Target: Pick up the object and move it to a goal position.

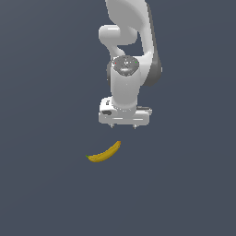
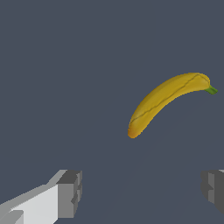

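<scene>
A small curved yellow banana (image 1: 105,153) with a greenish stem tip lies on the dark grey floor, below the gripper and toward the exterior view's left. It also shows in the wrist view (image 2: 166,99), lying beyond the fingertips and apart from them. My gripper (image 1: 123,126) hangs from the white arm, pointing down, above and slightly to the exterior view's right of the banana. In the wrist view the gripper (image 2: 142,192) is open and empty, its grey pads (image 2: 70,192) set wide apart.
A flat, uniform dark grey surface (image 1: 46,184) spreads around the banana. The white arm (image 1: 126,55) rises behind the gripper in the exterior view.
</scene>
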{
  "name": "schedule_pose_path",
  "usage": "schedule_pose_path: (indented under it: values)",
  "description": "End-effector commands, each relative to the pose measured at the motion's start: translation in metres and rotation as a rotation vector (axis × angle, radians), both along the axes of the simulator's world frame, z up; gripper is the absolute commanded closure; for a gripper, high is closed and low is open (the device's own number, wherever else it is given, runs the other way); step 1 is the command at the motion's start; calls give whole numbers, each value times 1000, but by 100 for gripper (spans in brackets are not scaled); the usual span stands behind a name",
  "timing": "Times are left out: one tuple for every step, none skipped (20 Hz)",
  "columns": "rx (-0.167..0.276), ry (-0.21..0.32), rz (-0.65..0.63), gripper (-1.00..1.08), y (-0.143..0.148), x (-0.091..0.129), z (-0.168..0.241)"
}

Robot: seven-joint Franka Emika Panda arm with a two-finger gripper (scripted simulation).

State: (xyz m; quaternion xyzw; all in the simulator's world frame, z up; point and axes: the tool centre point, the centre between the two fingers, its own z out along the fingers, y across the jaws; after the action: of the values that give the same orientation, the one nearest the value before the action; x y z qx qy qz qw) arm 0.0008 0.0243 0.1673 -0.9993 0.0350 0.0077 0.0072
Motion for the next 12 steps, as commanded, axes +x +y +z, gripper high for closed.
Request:
schedule_pose_path:
  values:
    - [1,1,-42,-92,-3,3,-4]
    - [2,1,-62,-92,-5,4,-5]
    - [2,2,-84,-92,-6,6,-7]
    - [3,2,-107,-92,-8,7,-9]
    - [3,3,-132,-92,-10,9,-11]
    - [4,3,-159,-92,-12,11,-14]
    - [4,3,-188,-92,-14,13,-16]
    - [4,4,-218,-92,-16,15,-19]
    - [4,4,-250,-92,-19,17,-22]
    - [4,5,-283,-92,-21,19,-25]
    - [4,5,-316,-92,-24,21,-28]
    - [4,6,-350,-92,-27,23,-31]
